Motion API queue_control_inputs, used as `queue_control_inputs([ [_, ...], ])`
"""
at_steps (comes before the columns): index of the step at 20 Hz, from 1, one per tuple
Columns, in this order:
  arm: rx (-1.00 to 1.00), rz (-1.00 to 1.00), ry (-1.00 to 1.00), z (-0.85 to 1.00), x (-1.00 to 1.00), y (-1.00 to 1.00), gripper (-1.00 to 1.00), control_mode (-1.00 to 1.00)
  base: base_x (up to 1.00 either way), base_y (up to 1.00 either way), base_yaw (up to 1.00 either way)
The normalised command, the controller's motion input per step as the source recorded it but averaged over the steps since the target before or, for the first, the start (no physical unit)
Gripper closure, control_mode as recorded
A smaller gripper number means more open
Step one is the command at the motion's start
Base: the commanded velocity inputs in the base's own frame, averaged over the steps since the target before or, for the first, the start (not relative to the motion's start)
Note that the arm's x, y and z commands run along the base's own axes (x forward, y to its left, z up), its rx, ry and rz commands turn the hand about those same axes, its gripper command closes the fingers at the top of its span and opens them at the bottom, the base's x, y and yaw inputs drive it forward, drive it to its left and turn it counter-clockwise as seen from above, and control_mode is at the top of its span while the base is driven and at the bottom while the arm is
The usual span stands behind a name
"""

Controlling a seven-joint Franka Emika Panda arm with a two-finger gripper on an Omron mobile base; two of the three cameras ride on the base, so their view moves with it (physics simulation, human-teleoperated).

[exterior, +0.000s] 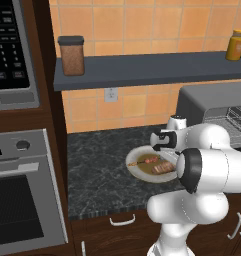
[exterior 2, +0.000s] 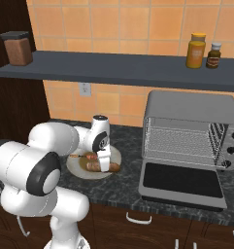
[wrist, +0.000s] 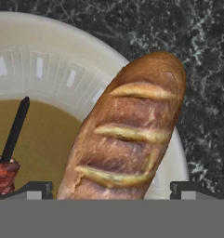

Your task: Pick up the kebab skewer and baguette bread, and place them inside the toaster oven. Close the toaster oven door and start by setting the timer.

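The baguette bread (wrist: 127, 135) lies on the right side of a white plate (wrist: 62, 69), a golden-brown loaf with a slashed crust. My gripper (wrist: 111, 188) hangs just above it, open, with one dark fingertip (wrist: 36, 188) on each side of the loaf's near end. To the left on the same plate lies the kebab skewer (wrist: 3, 175), with reddish meat and a dark stick tip. From the right base view my gripper (exterior 2: 105, 166) points down over the plate (exterior 2: 75, 168). The toaster oven (exterior 2: 186, 104) stands to the right with its door (exterior 2: 181, 182) folded down flat.
A dark shelf (exterior 2: 113, 68) runs above the counter with a brown jar (exterior: 72, 55) and two bottles (exterior 2: 196, 51). A wall oven (exterior: 22, 200) and microwave (exterior: 12, 50) fill the left side. The plate rests on dark stone counter (exterior: 97, 175).
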Motion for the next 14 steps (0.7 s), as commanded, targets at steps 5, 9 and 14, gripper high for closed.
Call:
queue_control_inputs([
  [5,-0.01,-0.03,-0.03,-0.18,0.10,0.00,-1.00,-1.00,0.00,0.00,0.00],
  [9,-0.01,-0.01,-0.02,-0.04,0.00,0.00,-1.00,-1.00,0.00,0.00,0.00],
  [14,0.00,0.00,0.00,0.00,0.00,0.00,-1.00,-1.00,0.00,0.00,0.00],
])
